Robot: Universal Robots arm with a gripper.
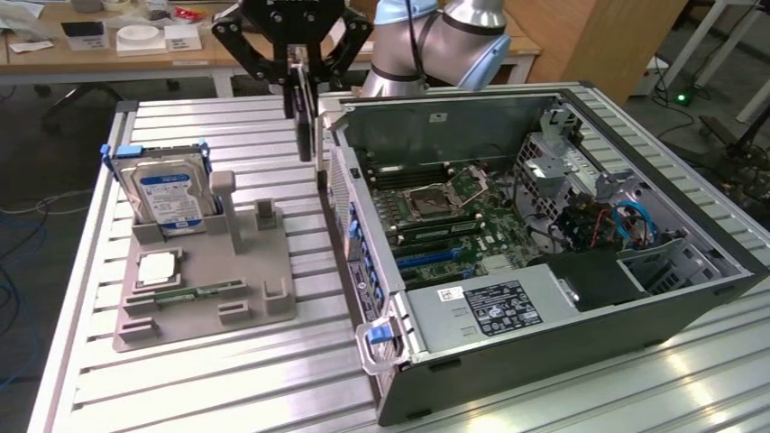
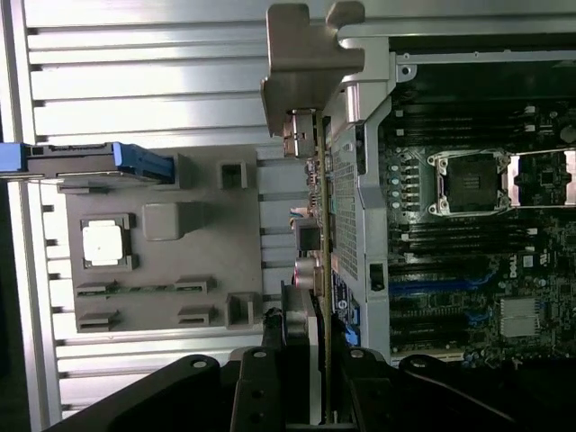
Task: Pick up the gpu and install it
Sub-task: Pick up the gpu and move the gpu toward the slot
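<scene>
The gpu [image 1: 308, 126] hangs edge-on and upright from my gripper [image 1: 303, 83], which is shut on its top edge. It is held in the air just outside the open computer case [image 1: 361, 271], over the gap between the case wall and the grey fixture [image 1: 259, 302]. In the wrist view the gpu [image 2: 321, 207] is a thin green line with its silver end bracket [image 2: 306, 63] at the far end, and the gripper [image 2: 317, 360] clamps its near end. The motherboard [image 1: 463, 225] lies exposed inside the case.
On the grey fixture stand a silver hard drive with a blue label [image 1: 169, 194], a CPU [image 1: 157, 268] and a narrow memory stick [image 1: 198, 290]. The case has a blue handle [image 1: 379, 336] at its front. A ribbed metal table [image 1: 241, 388] carries everything.
</scene>
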